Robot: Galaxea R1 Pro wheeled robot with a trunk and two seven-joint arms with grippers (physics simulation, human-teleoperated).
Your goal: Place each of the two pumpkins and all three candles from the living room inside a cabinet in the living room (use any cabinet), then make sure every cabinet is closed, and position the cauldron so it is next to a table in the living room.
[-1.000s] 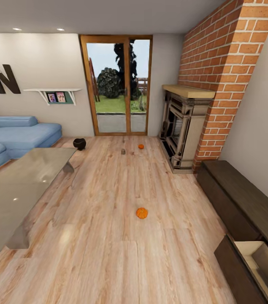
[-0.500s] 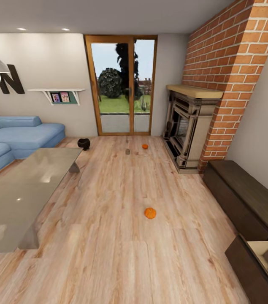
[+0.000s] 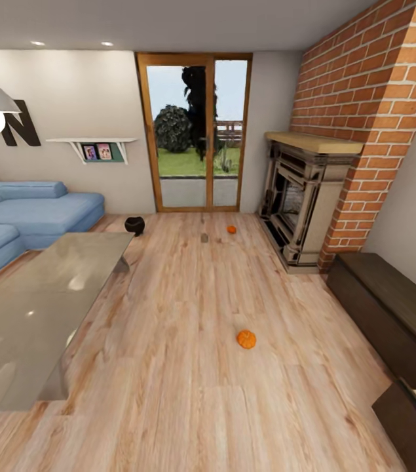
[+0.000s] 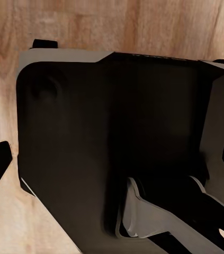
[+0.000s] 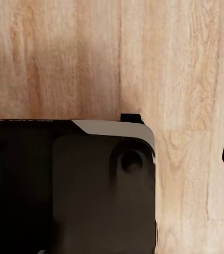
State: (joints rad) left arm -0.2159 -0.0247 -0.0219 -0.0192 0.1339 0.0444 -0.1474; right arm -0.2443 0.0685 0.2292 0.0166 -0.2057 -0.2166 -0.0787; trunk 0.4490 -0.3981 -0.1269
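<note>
Facing the living room, we saw, left to right, the grey desk (image 3: 37, 314), black cauldron (image 3: 134, 225), a candle (image 3: 204, 238), two pumpkins (image 3: 232, 229) (image 3: 246, 339) on the floor, and the cabinet (image 3: 391, 314). We judged fetching the nearer pumpkin came next; neither pincer's state could be told.

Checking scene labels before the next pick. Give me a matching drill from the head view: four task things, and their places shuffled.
Things:
1. near pumpkin
2. far pumpkin
3. cauldron
4. cabinet

Places:
A. on the floor between the sofa and the table's far corner
B. along the right wall, past the fireplace
C. mid-floor, alone
D. on the floor by the glass door, a candle beside it

Pairs: 1-C, 2-D, 3-A, 4-B
</note>
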